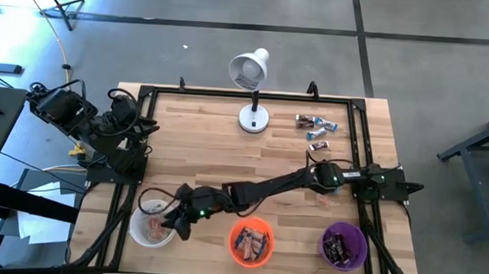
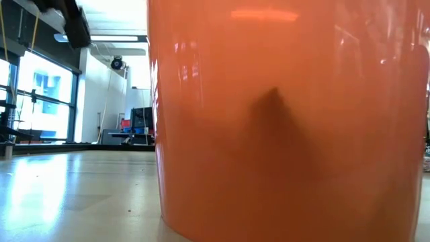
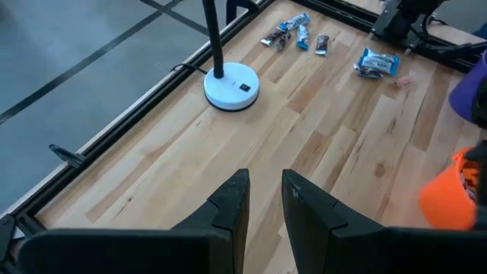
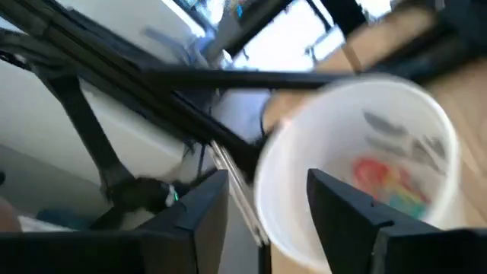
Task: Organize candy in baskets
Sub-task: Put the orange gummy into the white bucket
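While my right gripper hangs with fingers spread and empty over the white basket at lower left, I judge a drop just made; next comes a reach to the loose candy at upper right. My left gripper waits, narrowly parted, empty.

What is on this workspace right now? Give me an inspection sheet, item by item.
Surface: light wooden table inside a black frame.
Job's things: white translucent basket, bright orange basket and purple basket in a row along the near edge, each holding candy; loose wrapped candies at the far right.
Clutter: white desk lamp at the far edge.
Grippers: right gripper open above the white basket; left gripper parked at the table's left side, fingers slightly apart, holding nothing.
Cables: yellow cable on the floor, left.
Surroundings: grey floor; windows behind in the low view.
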`<state>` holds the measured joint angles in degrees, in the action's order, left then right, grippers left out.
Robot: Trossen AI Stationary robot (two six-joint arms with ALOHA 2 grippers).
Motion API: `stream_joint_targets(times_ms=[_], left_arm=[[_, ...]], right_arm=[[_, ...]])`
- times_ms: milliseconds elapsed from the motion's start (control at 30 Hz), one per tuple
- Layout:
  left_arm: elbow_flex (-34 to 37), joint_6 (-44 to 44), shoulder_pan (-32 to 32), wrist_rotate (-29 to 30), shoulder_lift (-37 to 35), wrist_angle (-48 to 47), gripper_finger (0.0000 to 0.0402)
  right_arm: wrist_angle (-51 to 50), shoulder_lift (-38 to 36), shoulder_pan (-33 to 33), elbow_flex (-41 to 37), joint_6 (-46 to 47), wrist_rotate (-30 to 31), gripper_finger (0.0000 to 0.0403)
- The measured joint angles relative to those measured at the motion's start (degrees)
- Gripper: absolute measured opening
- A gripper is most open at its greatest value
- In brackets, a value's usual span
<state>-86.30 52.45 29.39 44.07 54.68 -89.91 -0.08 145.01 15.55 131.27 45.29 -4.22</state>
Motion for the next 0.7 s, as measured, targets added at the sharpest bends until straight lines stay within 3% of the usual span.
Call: stream_joint_targets(times_ms=[167, 233, 467, 700], left_arm=[[0.0, 1.5, 0.0, -2.1, 0.0, 0.0, 0.0064], [0.0, 1.3, 0.0, -2.5, 0.0, 0.0, 0.0064], [0.0, 0.5, 0.0, -2.1, 0.1, -0.1, 0.0064], [0.0, 0.5, 0.0, 0.3, 0.1, 0.0, 0.0064]], right_arm=[[-17.0, -0.2, -2.8, 3.8, 4.6, -11.1, 0.0154], [-22.5, -2.1, -3.5, 2.6, 4.1, -12.8, 0.0142], [-49.4, -6.6, -3.1, 3.2, -2.6, -11.9, 0.0118], [-75.4, -9.7, -1.4, 3.0, -6.5, -1.4, 0.0112]])
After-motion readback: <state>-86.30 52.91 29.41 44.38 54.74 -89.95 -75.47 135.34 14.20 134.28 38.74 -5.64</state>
